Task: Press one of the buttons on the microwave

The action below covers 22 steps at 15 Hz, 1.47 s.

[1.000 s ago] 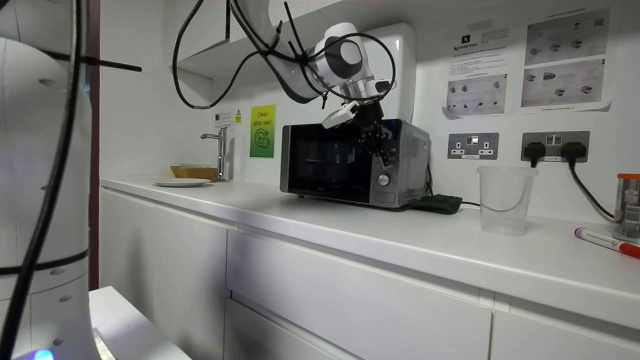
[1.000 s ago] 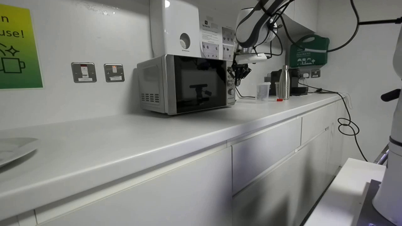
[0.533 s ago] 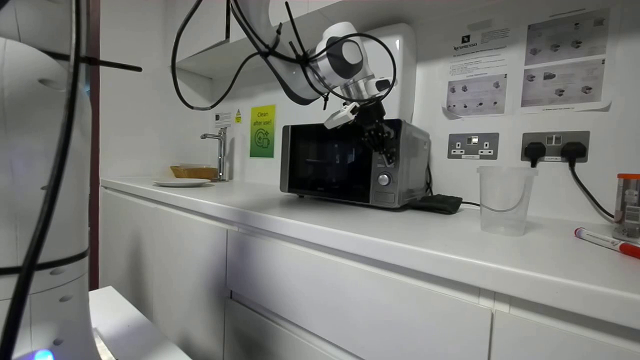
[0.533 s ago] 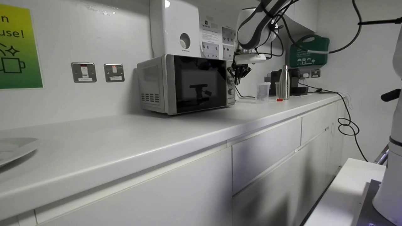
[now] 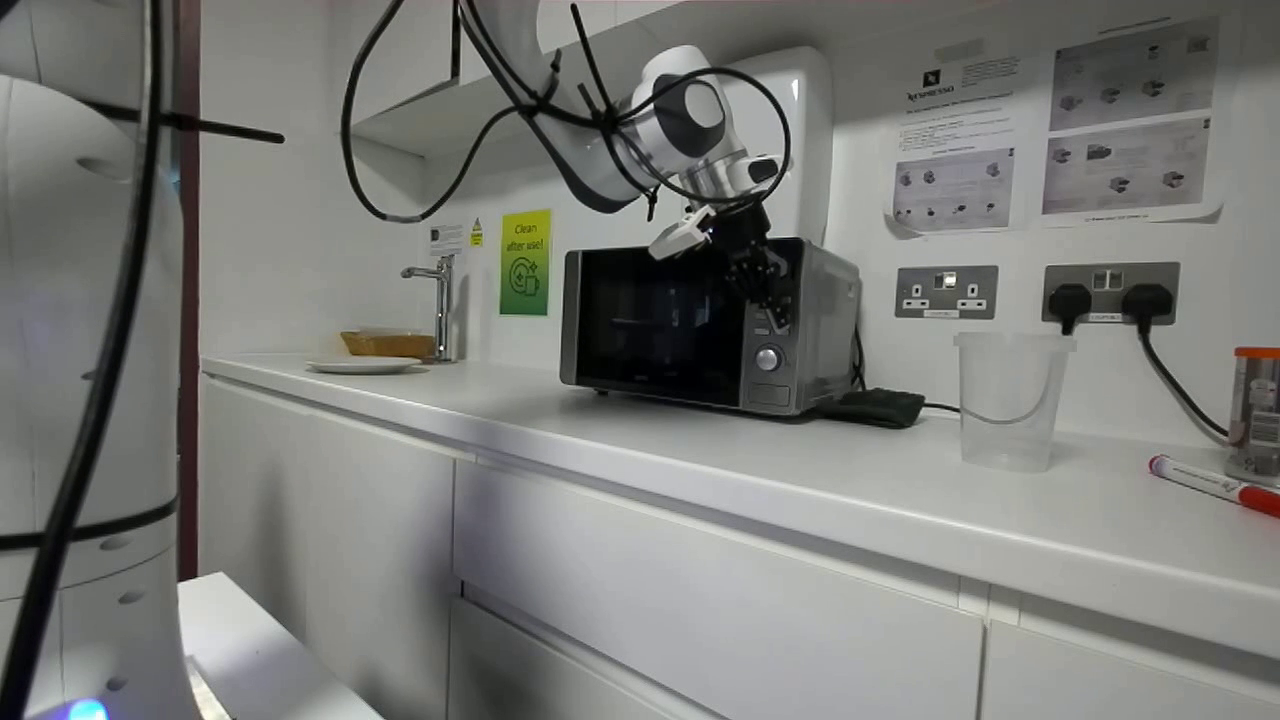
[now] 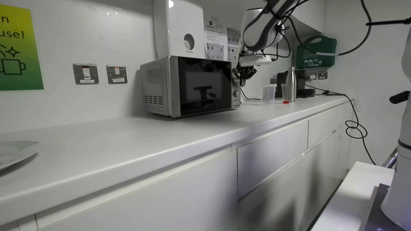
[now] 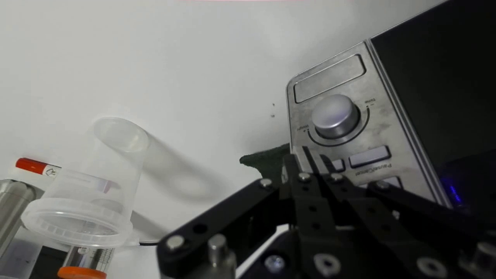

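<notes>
The microwave (image 5: 650,330) stands on the worktop, with a black glass door and a silver control strip; it also shows in an exterior view (image 6: 205,86). In the wrist view its control strip (image 7: 383,128) has a round knob (image 7: 335,115) and a Pause/Cancel button (image 7: 369,156). A smaller button (image 7: 338,165) is partly hidden behind the fingers. My gripper (image 7: 312,159) is shut and empty, with fingertips over the strip beside that smaller button. In both exterior views the gripper (image 5: 780,320) (image 6: 242,84) is at the strip above the knob. I cannot tell whether it touches.
A clear plastic tub (image 5: 1012,410) stands right of the microwave, with a red marker (image 5: 1215,485) beyond. A dark green cloth (image 5: 875,407) lies beside the microwave. A white wall box (image 6: 179,29) is above it. A steel bottle (image 6: 291,85) stands farther along the worktop.
My gripper has shifted slightly to the right along the control strip in an exterior view, mostly in the first half second. It stays shut. The microwave has not moved.
</notes>
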{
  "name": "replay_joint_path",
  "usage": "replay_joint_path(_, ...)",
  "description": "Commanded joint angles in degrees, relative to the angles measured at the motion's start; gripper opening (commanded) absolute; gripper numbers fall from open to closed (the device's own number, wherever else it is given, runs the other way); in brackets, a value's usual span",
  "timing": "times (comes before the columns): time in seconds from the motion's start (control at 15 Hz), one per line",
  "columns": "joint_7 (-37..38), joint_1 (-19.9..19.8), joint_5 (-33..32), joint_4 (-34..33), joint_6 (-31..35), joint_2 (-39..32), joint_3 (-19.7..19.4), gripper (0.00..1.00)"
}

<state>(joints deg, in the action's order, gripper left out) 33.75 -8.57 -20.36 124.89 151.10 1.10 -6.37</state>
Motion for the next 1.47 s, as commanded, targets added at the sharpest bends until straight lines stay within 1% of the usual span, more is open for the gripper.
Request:
replay_joint_path(0.0,2.58,0.01,-2.38,1.14,1.54,0.35,-0.25,0.00)
replay_joint_path(0.4,2.72,0.15,-2.54,1.23,1.88,0.18,-0.17,0.00)
replay_joint_path(0.93,2.88,0.68,-2.37,-1.05,2.54,-2.27,0.12,0.00)
replay_joint_path(1.4,3.29,0.77,-2.57,-1.70,3.89,-2.88,-0.38,0.00)
